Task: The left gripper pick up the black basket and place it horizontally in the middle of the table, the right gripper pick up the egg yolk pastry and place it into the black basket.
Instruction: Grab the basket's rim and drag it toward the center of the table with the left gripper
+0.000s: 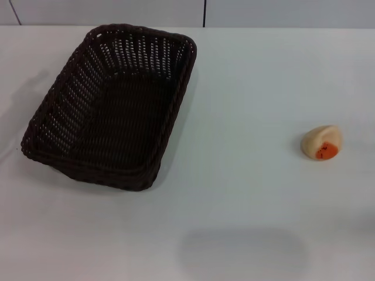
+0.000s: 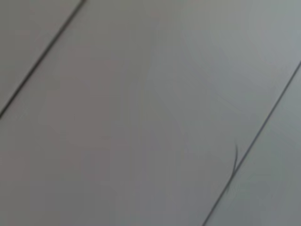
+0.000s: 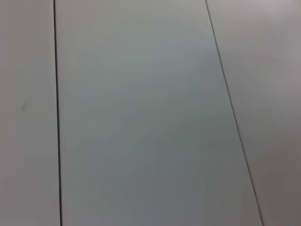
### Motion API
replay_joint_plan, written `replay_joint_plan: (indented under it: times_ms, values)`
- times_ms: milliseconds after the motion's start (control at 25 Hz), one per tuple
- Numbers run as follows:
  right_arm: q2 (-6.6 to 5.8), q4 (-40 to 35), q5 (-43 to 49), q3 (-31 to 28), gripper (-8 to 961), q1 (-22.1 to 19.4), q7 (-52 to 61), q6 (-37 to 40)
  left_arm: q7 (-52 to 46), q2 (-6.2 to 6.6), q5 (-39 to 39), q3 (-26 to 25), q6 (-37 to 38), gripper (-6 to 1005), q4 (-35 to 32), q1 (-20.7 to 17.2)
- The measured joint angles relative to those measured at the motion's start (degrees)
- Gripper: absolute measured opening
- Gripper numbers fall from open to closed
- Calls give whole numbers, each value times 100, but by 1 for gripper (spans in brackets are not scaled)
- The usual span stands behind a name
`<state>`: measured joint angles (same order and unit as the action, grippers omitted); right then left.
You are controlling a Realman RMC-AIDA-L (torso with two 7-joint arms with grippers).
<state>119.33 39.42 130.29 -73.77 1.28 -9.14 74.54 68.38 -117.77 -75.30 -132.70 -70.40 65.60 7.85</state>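
- We see the black basket [image 1: 111, 108] lying on the left part of the white surface [image 1: 234, 88], set at a slant, with nothing inside it.
- The egg yolk pastry [image 1: 321, 142] sits on the surface well apart, to the right.
- Neither arm's jaws show to us; both wrist views face plain grey panels.

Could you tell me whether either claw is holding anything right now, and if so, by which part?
Nothing is held. The black basket and the egg yolk pastry both rest untouched on the table, and neither claw is in view.
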Motion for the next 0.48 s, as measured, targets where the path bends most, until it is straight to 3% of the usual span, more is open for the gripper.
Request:
replay_joint_plan:
  times_ms: [80, 160, 200, 240, 480]
  values:
    - [5, 3, 0, 34, 694, -11, 0, 49, -260, 0, -257, -1, 29, 807, 230, -3]
    - [6, 4, 0, 60, 694, -17, 0, 82, -876, -4, -968, -1, 99, 807, 794, 0]
    - [6, 4, 0, 101, 694, -32, 0, 125, -1473, -12, -1827, 41, 139, 807, 1308, 42]
    - [6, 4, 0, 113, 694, -36, 0, 141, -1473, -12, -1827, 41, 139, 807, 1308, 42]
    - [4, 3, 1, 126, 694, -40, 0, 149, -2844, -31, -4185, 498, 149, 806, 2297, 369]
